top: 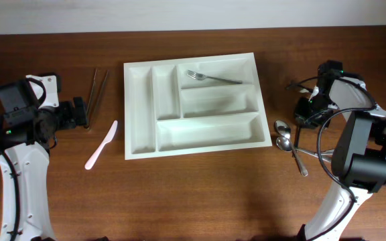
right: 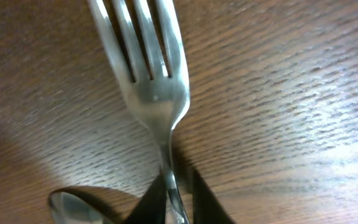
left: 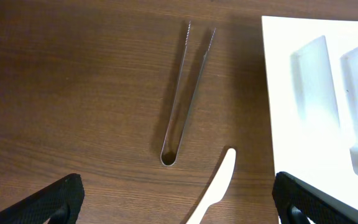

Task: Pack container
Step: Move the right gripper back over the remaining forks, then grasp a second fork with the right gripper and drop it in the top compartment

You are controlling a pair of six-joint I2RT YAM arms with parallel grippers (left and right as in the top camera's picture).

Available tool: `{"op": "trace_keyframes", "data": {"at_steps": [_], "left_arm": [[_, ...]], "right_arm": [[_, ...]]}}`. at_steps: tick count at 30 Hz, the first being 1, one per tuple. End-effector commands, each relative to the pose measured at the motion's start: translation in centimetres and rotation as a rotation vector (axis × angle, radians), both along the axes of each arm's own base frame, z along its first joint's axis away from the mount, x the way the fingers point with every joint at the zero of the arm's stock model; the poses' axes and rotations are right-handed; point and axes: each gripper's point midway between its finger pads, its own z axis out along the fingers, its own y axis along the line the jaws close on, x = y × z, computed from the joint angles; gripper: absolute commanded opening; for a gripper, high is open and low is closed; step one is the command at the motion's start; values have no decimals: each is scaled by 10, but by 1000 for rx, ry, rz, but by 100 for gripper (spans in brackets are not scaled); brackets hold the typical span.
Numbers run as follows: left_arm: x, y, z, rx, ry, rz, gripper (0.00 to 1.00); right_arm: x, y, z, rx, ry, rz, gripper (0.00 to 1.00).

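Brown wood counter (top: pixel 200 201). Container (top: pixel 139 114) sits dead centre, one fork (top: pixel 213 77) in its 1 o'clock compartment. Left tool (left: pixel 176 198) at 9 is spread wide and empty, above tongs (left: pixel 185 93) and white knife (left: pixel 216 183). Right tool (right: pixel 178 202) at 3 is clenched on a second fork (right: pixel 151 93), with two spoons (top: pixel 283 140) beside.

The container (top: pixel 127 110) lies in the middle of the table (top: pixel 200 194), with a fork (top: pixel 213 77) in its far long compartment. Left of it lie the tongs (top: pixel 98 90), farther back, and the knife (top: pixel 101 145), nearer the front, with the left gripper (top: pixel 84 114) just beside the tongs. Right of it, two spoons (top: pixel 282 127) lie side by side, and a second fork (right: pixel 151 81) sits between the fingers of the right gripper (right: pixel 176 190).
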Motion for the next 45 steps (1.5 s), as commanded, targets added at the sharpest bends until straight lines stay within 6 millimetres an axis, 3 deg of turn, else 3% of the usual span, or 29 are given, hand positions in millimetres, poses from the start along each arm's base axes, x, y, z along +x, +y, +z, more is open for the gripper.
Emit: {"op": "trace_keyframes", "data": {"at_steps": [1,5,8,13,17,20,23,26,30,35,41,45], "left_arm": [[5,0,9,7,-25,-18,99],[5,0,9,7,-25,-18,99],[5,0,9,7,-25,-18,99],[5,0,9,7,-25,-18,99],[5,0,9,7,-25,-18,99],[5,0,9,7,-25,-18,99],[5,0,9,7,-25,-18,99],[5,0,9,7,-25,-18,99],[5,0,9,7,-25,-18,99],[5,0,9,7,-25,-18,99],[5,0,9,7,-25,-18,99],[5,0,9,7,-25,-18,99]], "right_arm": [[-11,-7,-9,-61,44,0,4],[-5,-11,-3,-83,30,3,4],[8,-16,13,-100,-1,2,4],[36,-14,59,-119,-84,71,4],[62,3,113,-143,-195,173,4],[83,35,157,-148,-307,321,4],[100,90,195,-118,-436,560,4],[107,147,211,-111,-537,872,4],[102,208,207,-190,-593,1410,4],[99,245,188,-273,-604,1909,4],[137,255,156,-338,-659,1957,4],[152,256,121,-323,-639,1955,4]]}}
